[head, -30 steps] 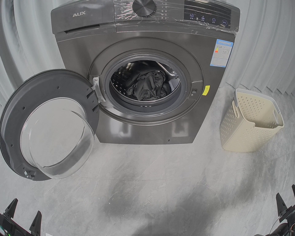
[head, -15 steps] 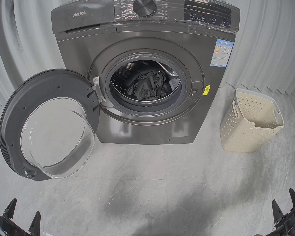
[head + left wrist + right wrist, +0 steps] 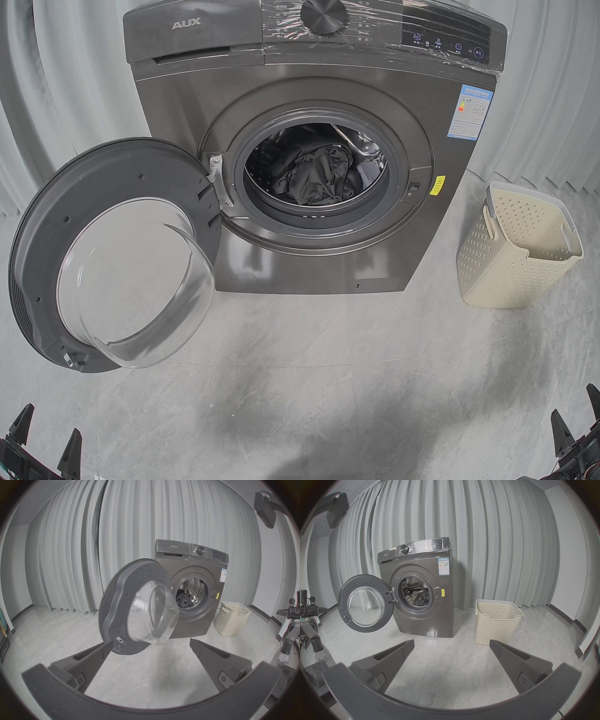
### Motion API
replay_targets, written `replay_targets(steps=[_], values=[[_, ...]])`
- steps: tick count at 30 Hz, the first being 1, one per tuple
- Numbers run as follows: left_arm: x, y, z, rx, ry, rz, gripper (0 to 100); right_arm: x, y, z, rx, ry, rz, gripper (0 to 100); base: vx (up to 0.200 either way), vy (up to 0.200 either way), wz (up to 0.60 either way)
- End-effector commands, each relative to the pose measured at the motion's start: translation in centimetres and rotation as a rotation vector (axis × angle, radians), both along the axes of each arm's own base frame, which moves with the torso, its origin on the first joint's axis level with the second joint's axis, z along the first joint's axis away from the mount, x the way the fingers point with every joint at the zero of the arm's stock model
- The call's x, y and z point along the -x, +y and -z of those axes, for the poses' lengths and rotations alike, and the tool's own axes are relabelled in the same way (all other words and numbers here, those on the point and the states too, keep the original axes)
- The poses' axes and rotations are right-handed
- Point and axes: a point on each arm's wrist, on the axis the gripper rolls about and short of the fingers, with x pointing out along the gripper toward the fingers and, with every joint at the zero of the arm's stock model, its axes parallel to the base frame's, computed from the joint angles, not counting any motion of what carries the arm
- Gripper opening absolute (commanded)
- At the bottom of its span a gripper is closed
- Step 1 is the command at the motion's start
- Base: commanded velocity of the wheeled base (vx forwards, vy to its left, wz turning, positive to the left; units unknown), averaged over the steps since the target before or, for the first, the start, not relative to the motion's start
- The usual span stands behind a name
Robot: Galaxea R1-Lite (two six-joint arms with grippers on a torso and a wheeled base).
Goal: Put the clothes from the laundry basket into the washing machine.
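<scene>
Both end effectors are low and well short of everything. Left end effector (image 3: 49, 431) is spread and holding nothing; right end effector (image 3: 573, 415) is the same.

Change: the whole head picture slid sideways in the last half second. That's my camera moving, not the things. The arms sit where they were in frame.

Bare floor (image 3: 312, 387) is just ahead of both. The door (image 3: 134, 281) is swung wide open, ahead of the left end effector. The basket (image 3: 500, 275) stands upright ahead of the right one, beside the washer (image 3: 281, 269) and not touching it. I see no clothes in the basket, though its bottom is hidden.

The dark clothes (image 3: 315, 172) lie bundled in the drum, farther off and between the two end effectors.

My read: loading looks done or nearly done. I'm only repositioning, nothing is being handled.

Writing: logo (image 3: 186, 24) on the top panel. Blue-edged label (image 3: 469, 111) on the front corner, its print too small to read. Yellow sticker (image 3: 437, 185) by the latch. Lit icons (image 3: 447, 44) beside the dial (image 3: 323, 14), under plastic wrap.
</scene>
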Motion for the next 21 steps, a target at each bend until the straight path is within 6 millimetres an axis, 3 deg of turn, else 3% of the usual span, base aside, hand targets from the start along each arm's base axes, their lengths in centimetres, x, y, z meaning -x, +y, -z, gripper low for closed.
replay_targets(steps=[1,11,21], values=[[-0.06,0.00,0.51,0.002,0.008,-0.001,100,-0.05,0.00,0.52,0.001,0.007,-0.001,100,0.000,0.200,0.00],[-0.06,0.00,0.51,-0.003,0.008,-0.001,100,-0.05,0.00,0.52,0.001,0.007,-0.001,100,0.000,0.200,0.00],[-0.06,0.05,0.45,-0.026,0.002,-0.027,100,-0.05,0.00,0.53,0.002,0.009,-0.001,100,0.000,0.000,0.00]])
